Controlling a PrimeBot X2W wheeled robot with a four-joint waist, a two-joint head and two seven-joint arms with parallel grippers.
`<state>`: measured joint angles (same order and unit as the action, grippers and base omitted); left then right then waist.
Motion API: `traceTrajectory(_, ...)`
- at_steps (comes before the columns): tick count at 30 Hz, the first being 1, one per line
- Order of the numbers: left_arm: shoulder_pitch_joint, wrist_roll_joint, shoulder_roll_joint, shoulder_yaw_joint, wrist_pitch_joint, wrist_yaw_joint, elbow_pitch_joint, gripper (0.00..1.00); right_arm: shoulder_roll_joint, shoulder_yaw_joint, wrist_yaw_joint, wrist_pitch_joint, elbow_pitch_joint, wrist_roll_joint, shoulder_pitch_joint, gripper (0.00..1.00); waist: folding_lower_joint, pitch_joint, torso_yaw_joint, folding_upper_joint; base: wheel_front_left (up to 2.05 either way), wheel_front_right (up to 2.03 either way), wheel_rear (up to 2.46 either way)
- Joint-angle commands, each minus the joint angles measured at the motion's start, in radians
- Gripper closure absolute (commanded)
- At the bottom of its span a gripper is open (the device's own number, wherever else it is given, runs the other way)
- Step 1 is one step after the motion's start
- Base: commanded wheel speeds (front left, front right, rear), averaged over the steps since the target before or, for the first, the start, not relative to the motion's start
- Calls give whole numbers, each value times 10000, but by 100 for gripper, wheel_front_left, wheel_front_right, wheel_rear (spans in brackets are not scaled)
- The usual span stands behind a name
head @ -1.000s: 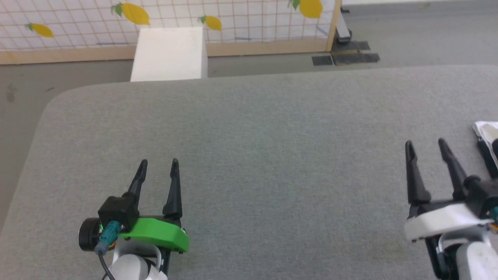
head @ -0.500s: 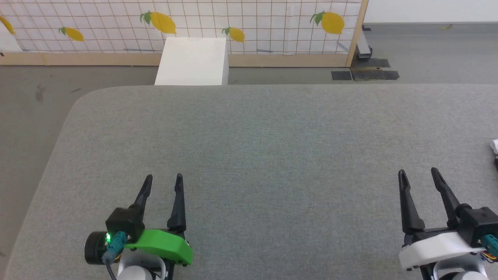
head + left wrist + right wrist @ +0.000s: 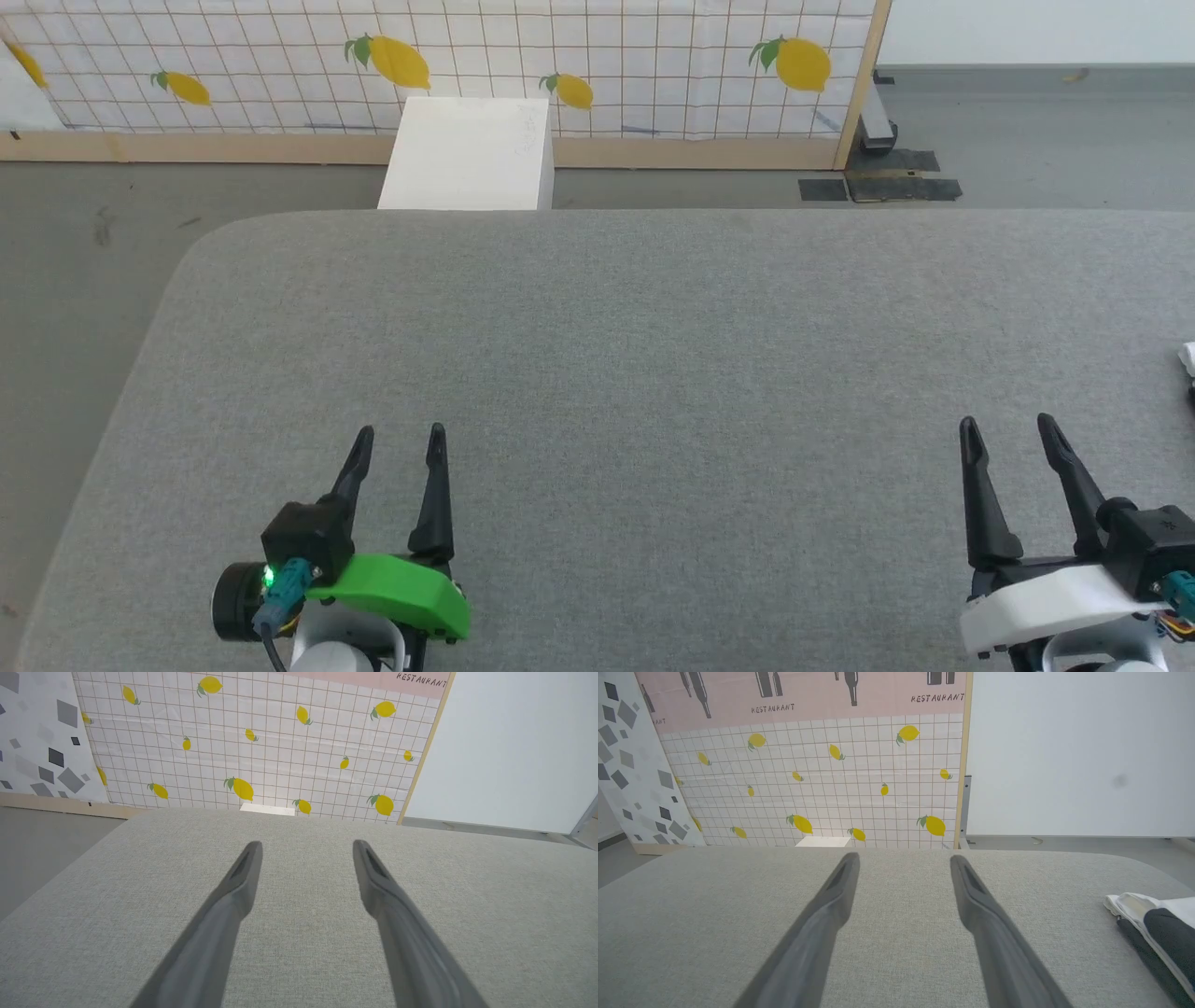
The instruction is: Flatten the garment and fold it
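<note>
My head camera has been swinging over the last second, so the whole head view is shifting and the garment (image 3: 1187, 358) is now showing as just a white sliver at its right edge. In the right wrist view it is lying bunched, white with a black part, on the grey padded table (image 3: 597, 327), off to the right of the right gripper (image 3: 1006, 423) and apart from it. That gripper is hovering well above the bare cloth, fingers spread wide and gripping nothing. The left gripper (image 3: 400, 433) is sitting well apart on the left, fingers likewise splayed, pointing toward the white block (image 3: 467, 154) beyond the table.
</note>
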<state>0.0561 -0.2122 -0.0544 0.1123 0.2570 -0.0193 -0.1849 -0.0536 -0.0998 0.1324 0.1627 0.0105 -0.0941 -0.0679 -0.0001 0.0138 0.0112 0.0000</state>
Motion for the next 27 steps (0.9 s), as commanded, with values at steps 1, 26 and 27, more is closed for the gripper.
traceTrajectory(1, -135, -32, 40, 10, 47, 66, -32, 0, 32, 31, -17, -8, -38, -83, -130, 0, 1, -6, -3, 0, 0, 0, 0)
traceTrajectory(26, -51, 211, 2, -106, -260, 33, 171, 100, 0, 111, -2, -161, -40, 69, 70, 100, 1, -22, -14, 0, 0, 0, 0)
traceTrajectory(27, -60, 244, 3, -124, -301, 36, 201, 100, 0, 127, -2, -187, -41, 84, 81, 100, 1, -24, -16, 0, 0, 0, 0)
